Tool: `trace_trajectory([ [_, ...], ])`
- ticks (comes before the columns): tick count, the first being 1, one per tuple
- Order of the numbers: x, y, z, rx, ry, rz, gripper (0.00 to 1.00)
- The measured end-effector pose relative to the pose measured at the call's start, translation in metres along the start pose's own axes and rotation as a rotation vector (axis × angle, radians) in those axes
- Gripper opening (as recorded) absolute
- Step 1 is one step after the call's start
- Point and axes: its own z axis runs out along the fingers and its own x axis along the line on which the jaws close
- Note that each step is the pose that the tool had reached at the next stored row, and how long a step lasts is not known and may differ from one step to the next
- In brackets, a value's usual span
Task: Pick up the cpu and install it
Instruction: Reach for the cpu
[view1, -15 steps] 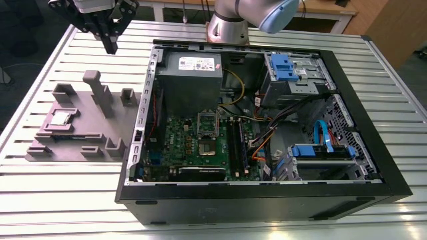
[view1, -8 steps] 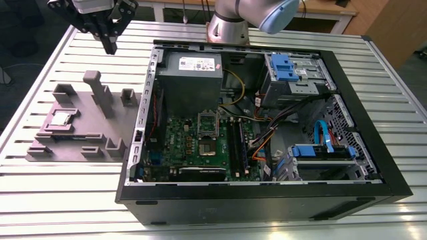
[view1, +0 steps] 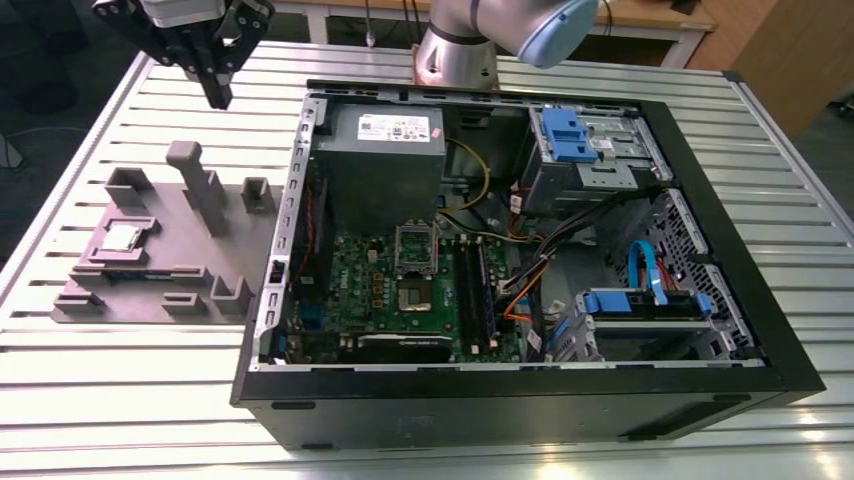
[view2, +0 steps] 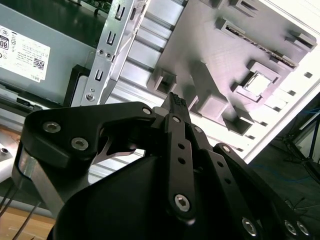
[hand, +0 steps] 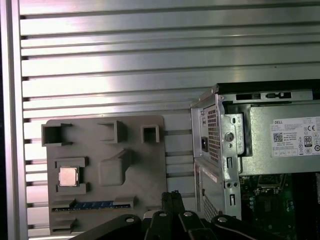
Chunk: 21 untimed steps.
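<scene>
One slatted metal worktop (view1: 134, 400) carries everything here. The biggest thing on it is an open black computer case (view1: 534, 405) lying on its side. A grey power supply (view1: 380, 150) sits at the case's far end, and a green motherboard (view1: 354, 290) lies flat on its floor nearer the exterior view's camera. Just beside the case, on the exterior view's left, lies a grey moulded tray (view1: 174, 235) with upright posts and several pockets. The black gripper (view1: 218, 98) hangs in the air above the tray's edge nearest the case, close to the far corner of the case. Its fingers are drawn together to a narrow point with nothing between them, and both wrist views show them pressed close. The cpu (view1: 123, 237), a small square with a shiny top, rests flat in a square pocket of the tray, well apart from the gripper and outside the case
</scene>
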Motion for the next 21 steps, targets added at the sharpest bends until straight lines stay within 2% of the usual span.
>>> trace_trajectory([
  [21,0.0051,-0.0004,0.0004,0.0001,0.0012,0.000,0.11],
])
